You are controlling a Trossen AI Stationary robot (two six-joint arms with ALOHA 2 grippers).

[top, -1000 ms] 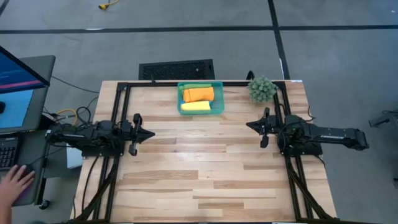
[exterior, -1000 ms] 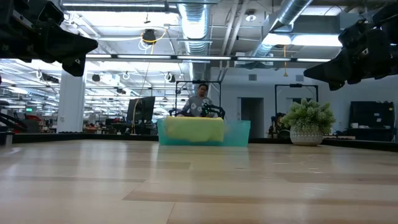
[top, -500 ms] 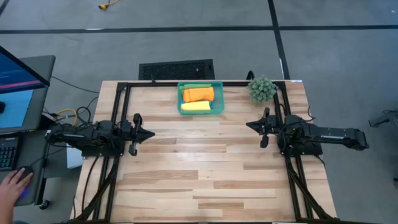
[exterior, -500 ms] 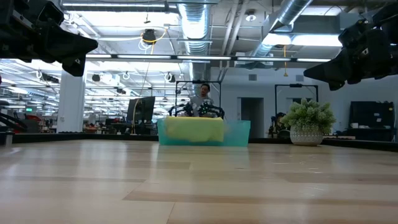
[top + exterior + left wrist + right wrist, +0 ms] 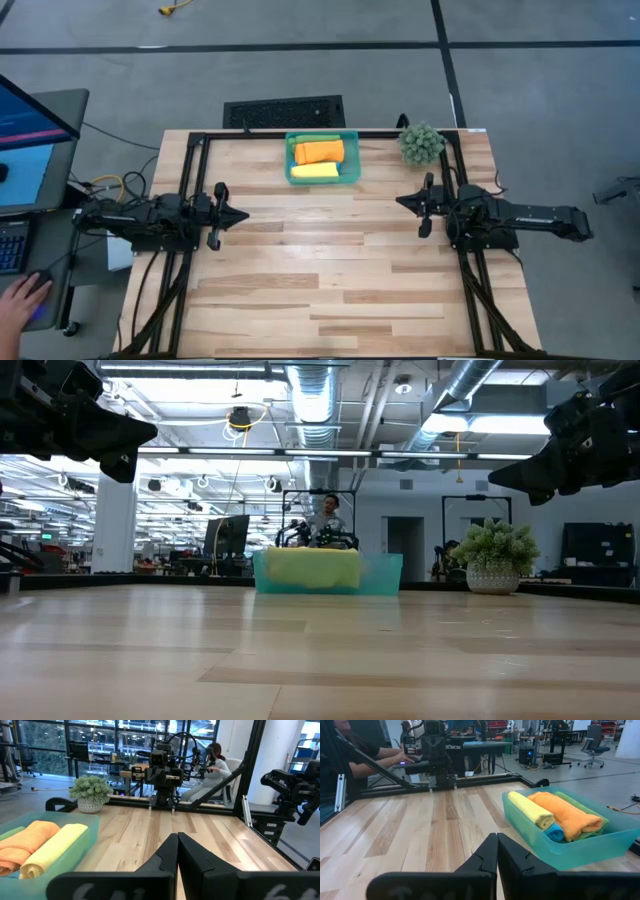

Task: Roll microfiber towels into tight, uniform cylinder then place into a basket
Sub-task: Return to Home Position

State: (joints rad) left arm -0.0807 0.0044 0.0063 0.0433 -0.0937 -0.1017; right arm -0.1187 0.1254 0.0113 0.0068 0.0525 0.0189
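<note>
Towels [image 5: 319,160] stay in the basket [image 5: 353,160]; left arm [image 5: 160,220], right arm [image 5: 500,215] unmoved, jaws closed.

**Right wrist view.** In the basket [image 5: 580,851], ahead and to one side of the right fingers [image 5: 487,855], the blue towel [image 5: 554,833] shows only one rolled end beneath the yellow towel [image 5: 532,810] and the orange towel [image 5: 567,812]. The green towel [image 5: 582,806] is a mere strip behind the orange one.

**Left wrist view.** Beside the left fingers [image 5: 167,852], the basket is cut off by the picture's edge.

**Low view.** The basket's translucent wall blurs its contents into one yellowish mass. The left arm [image 5: 70,415] and right arm [image 5: 585,445] are cut off above.
</note>
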